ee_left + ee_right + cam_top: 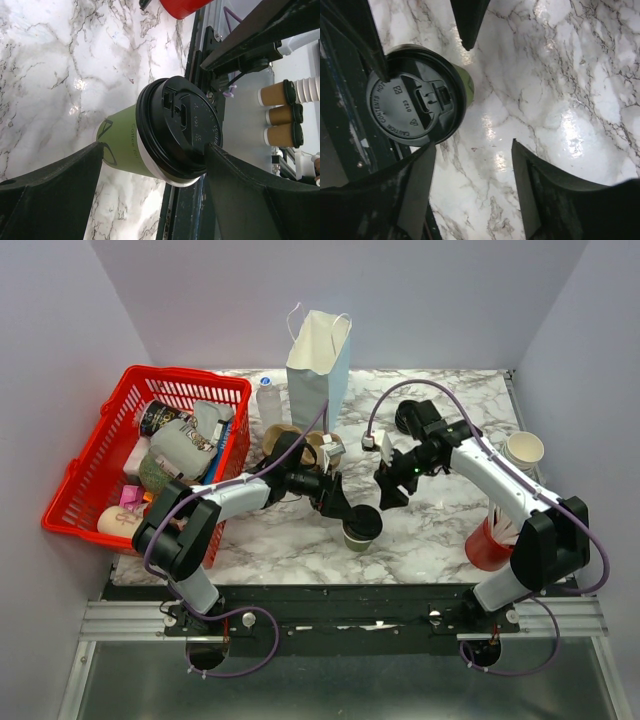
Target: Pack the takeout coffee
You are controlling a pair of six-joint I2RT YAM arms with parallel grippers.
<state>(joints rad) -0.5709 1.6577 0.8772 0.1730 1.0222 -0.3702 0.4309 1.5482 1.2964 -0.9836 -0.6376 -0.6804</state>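
The takeout coffee (361,530) stands upright on the marble top near the front edge, an olive-green cup (125,146) with a black sip lid (180,131) pressed on. My left gripper (342,508) reaches in from the left and is open beside it. One finger (75,180) is over the lid, the other clear of the cup. The right gripper (390,486) hovers just to the cup's right, open, with only marble between its fingers (410,185). From the right wrist the lid (415,102) shows beside that gripper's (472,150) left finger.
A white paper bag (318,360) stands open at the back centre, with a clear bottle (269,400) and brown cups (300,445) near it. A red basket (190,377) full of items fills the left. A red cup of white sticks (490,540) and stacked cups (523,452) stand right.
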